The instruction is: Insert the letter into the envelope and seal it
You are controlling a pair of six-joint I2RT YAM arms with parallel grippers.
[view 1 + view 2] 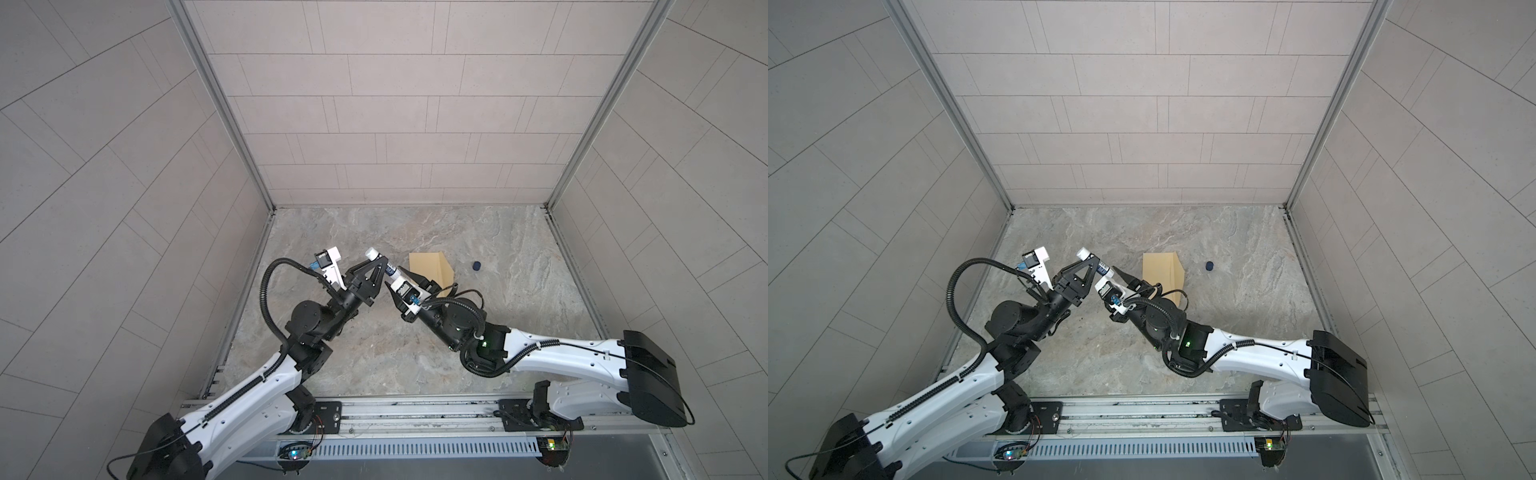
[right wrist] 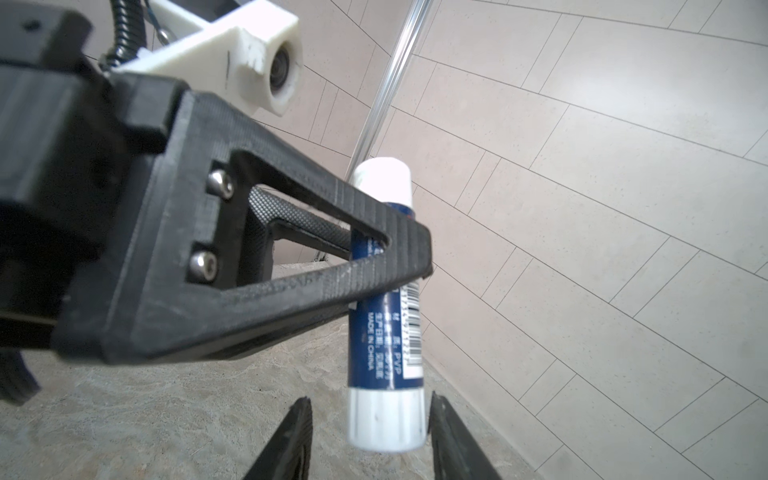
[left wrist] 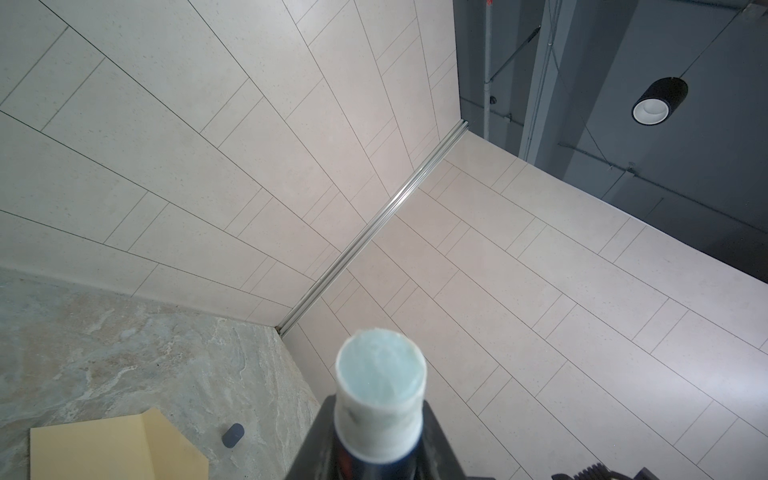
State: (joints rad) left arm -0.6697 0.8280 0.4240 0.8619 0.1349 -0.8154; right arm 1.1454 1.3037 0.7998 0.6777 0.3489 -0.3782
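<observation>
The yellow-tan envelope (image 1: 428,266) (image 1: 1160,268) (image 3: 91,449) lies flat on the marble floor with its flap folded out. The letter is out of view. My left gripper (image 1: 380,262) (image 1: 1094,262) (image 2: 386,249) is shut on a blue glue stick (image 1: 390,270) (image 1: 1102,269) (image 3: 380,399) (image 2: 386,345), uncapped, with its glue end pointing away from the right arm. My right gripper (image 1: 395,277) (image 1: 1109,277) (image 2: 370,398) stands open around the stick's white base. One finger is close to the base; a gap shows on the other side.
A small dark blue cap (image 1: 476,266) (image 1: 1209,265) (image 3: 232,435) lies on the floor just right of the envelope. Tiled walls close the workspace on three sides. Both arms meet above the floor left of the envelope.
</observation>
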